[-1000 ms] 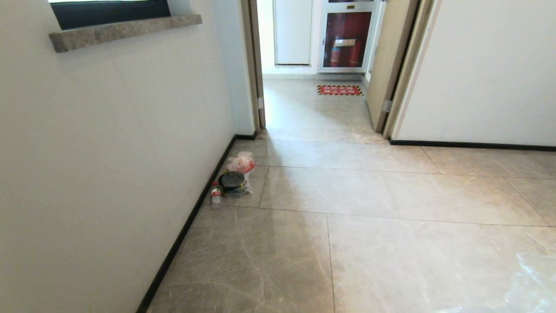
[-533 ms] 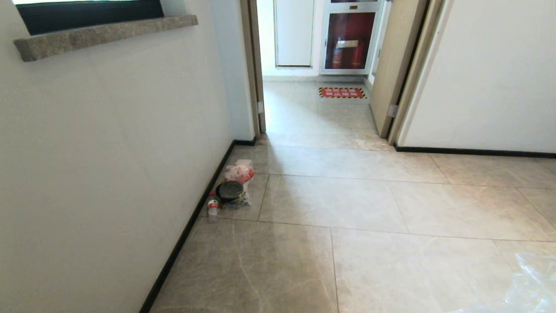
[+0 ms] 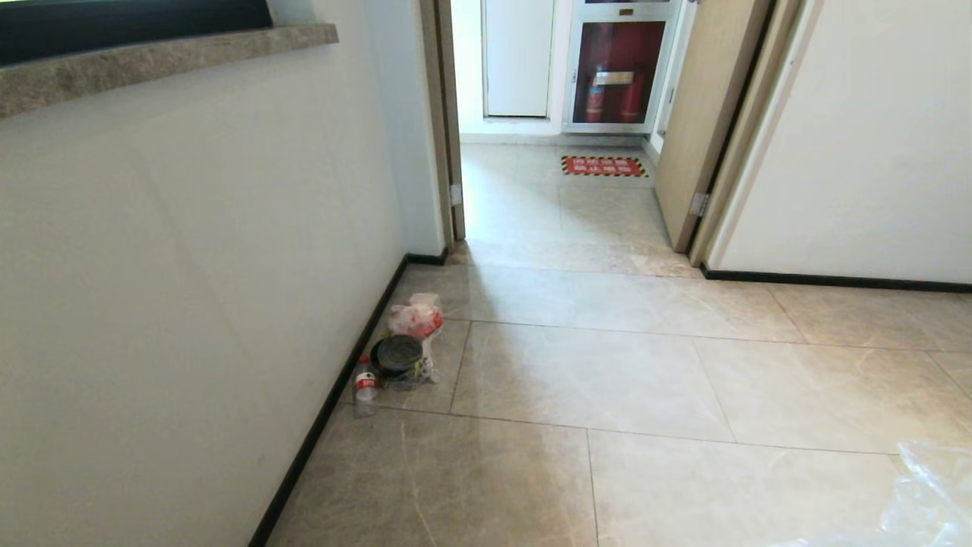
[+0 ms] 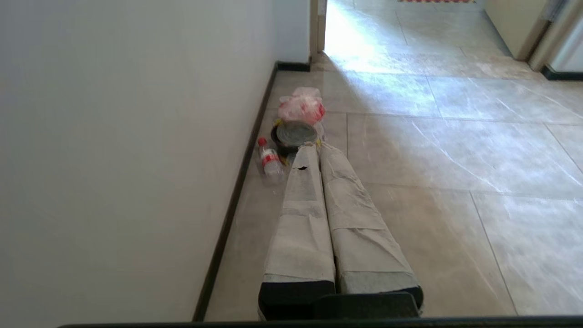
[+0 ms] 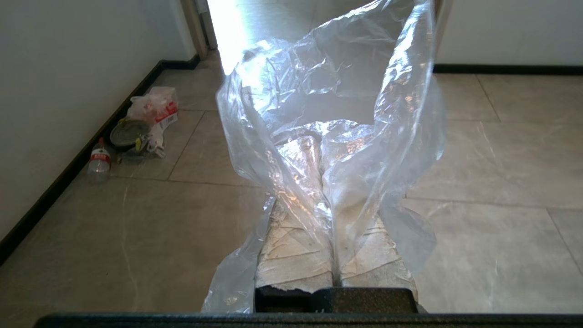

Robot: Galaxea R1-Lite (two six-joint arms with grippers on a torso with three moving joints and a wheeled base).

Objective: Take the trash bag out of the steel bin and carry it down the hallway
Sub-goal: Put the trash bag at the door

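Bag (image 5: 328, 114) pinched thin in shut right tool (image 5: 321, 182), may slip or snag floor rubbish (image 3: 402, 346) lower left w/ any jolt.

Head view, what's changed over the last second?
The whole scene has slid down and spread: the robot has driven forward along the hallway, so the camera moved. The litter by the wall lies as before. The right gripper still clamps the trash bag.

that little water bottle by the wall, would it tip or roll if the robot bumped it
Likely just roll. The water bottle lies on its side beside the baseboard, slim and seemingly near empty, so probably light and easily moved. Round-bodied on glossy tile, it would probably roll.
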